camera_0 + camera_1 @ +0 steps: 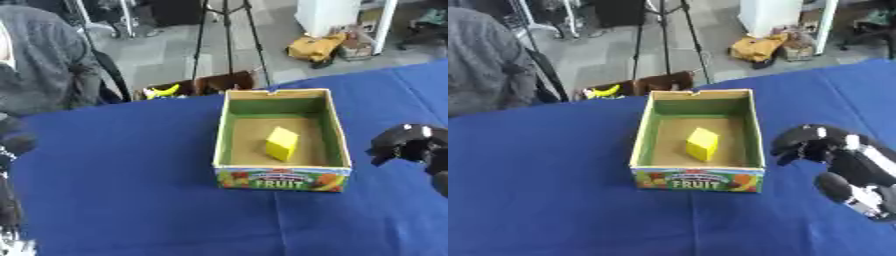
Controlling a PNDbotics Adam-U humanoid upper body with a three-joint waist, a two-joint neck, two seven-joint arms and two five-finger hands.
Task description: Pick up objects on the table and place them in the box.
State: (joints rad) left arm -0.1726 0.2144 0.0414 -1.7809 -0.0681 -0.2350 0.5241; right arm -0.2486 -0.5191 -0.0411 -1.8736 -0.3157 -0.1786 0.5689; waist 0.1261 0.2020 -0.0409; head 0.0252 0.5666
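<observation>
One yellow block [703, 144] lies inside the box [756, 131], on its brown floor, slightly right of centre, tilted a little, clear of all four walls. Box is open-topped cardboard, green inner walls, "FRUIT" printed on the near face. It sits on the desk [553, 190], which is covered by a blue cloth.

Progress, as a judgement: that one item is placed. No other loose object shows anywhere on the blue cloth in either view, so the visible part of the job looks finished, unless more lies outside the frame.

Right robot hand [808, 144] hangs just right of the box, near its right wall but apart from it. Fingers curled in and downward; nothing seen between them, so it reads as open and empty. Forearm runs off toward the lower right corner.

Left robot hand: partly in view. Dark shapes at the left edge of the left eye view are part of that hand.

Hard to make out:
- Right hand is blurred; underside of its fingers hidden.
- Beyond the desk's far edge, a brown container with something yellow [606, 91] in it; shape unclear.
- Desk corners cut off on both sides.
</observation>
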